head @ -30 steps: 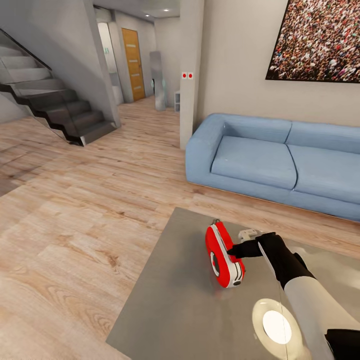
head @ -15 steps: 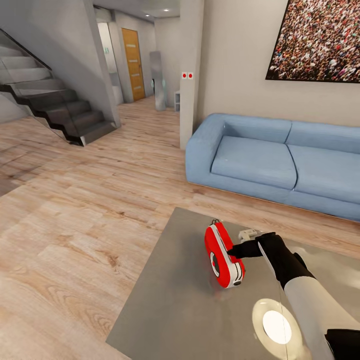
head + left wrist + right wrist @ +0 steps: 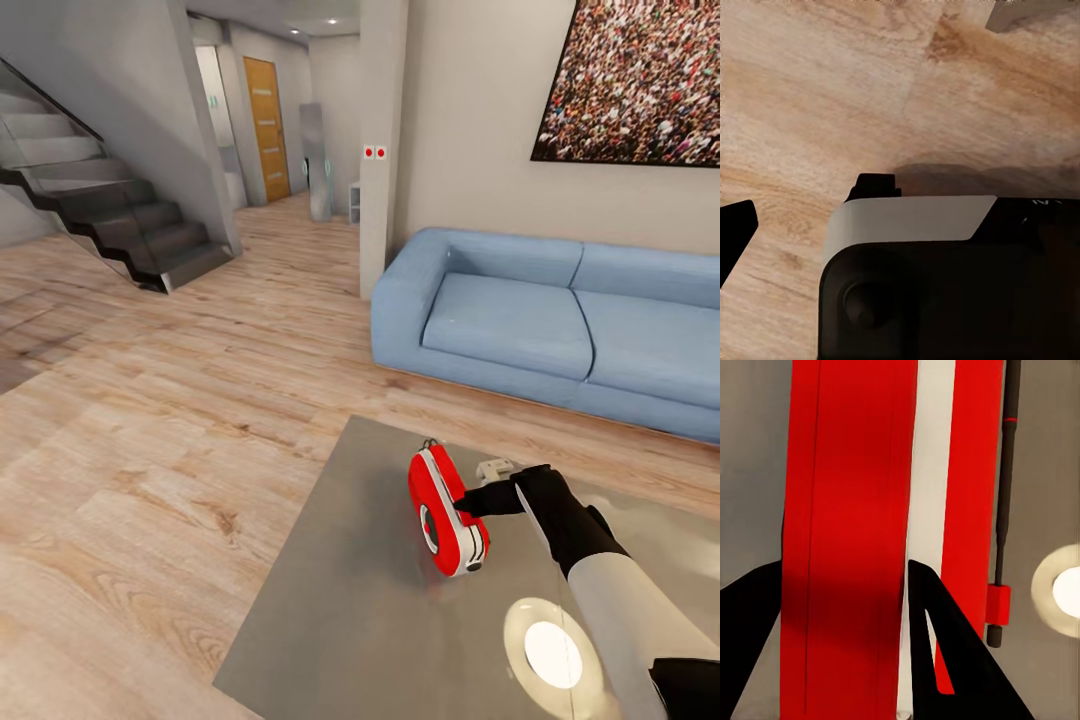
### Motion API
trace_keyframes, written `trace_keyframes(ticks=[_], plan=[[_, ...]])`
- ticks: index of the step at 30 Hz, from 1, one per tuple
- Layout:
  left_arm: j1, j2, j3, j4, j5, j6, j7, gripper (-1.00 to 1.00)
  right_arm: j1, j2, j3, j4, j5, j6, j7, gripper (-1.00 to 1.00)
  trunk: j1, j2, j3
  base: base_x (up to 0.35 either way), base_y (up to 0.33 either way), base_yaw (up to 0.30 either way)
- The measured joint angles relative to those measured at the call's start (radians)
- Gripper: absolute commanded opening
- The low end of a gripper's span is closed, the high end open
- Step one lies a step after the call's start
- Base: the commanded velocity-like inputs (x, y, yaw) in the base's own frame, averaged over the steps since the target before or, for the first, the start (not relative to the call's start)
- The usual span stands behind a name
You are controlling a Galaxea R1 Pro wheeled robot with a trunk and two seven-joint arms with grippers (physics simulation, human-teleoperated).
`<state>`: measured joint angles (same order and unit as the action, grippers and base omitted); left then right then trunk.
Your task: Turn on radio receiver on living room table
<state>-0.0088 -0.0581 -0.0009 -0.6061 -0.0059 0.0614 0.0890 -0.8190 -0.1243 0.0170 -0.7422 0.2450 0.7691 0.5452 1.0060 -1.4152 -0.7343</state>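
Observation:
The bright-red radio receiver [image 3: 445, 515] is held on edge above the glossy grey table [image 3: 340, 620], its dark dial facing left and its thin handle at the far end. My right gripper [image 3: 470, 505] reaches in from the right, its black fingertip touching the radio's white-banded side. In the right wrist view the red body [image 3: 847, 510] lies between the fingers [image 3: 945, 645], so the gripper [image 3: 844, 607] is closed on it. A dark finger [image 3: 735, 232] of my left gripper shows far out at the frame's edge, over wooden floor, beside my own dark and white body.
A blue sofa [image 3: 560, 330] stands beyond the table's far edge. A small white part of my arm shows just behind the right gripper. A round lamp reflection [image 3: 553, 650] glows on the tabletop. Stairs [image 3: 110, 220] and a pillar [image 3: 380, 150] stand beyond open wooden floor.
The radio has shifted a few pixels to the left in the right gripper. The arm has barely moved.

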Motion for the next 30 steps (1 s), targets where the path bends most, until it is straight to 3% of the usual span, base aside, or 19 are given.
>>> trace_keyframes(ticks=[10, 30], plan=[[0.000, 0.001, 0.001, 0.000, 0.000, 0.000, 0.000, 1.00, 0.000, 0.000, 0.000, 0.000, -0.001, 0.000, 0.003, -1.00, -0.038, 0.070, 0.032, 0.000, 0.000, 0.000], [0.000, 0.001, 0.001, 0.000, 0.000, 0.000, 0.000, 1.00, 0.000, 0.000, 0.000, 0.000, -0.002, 0.000, 0.002, -1.00, -0.115, 0.210, 0.122, 0.000, 0.000, 0.000]])
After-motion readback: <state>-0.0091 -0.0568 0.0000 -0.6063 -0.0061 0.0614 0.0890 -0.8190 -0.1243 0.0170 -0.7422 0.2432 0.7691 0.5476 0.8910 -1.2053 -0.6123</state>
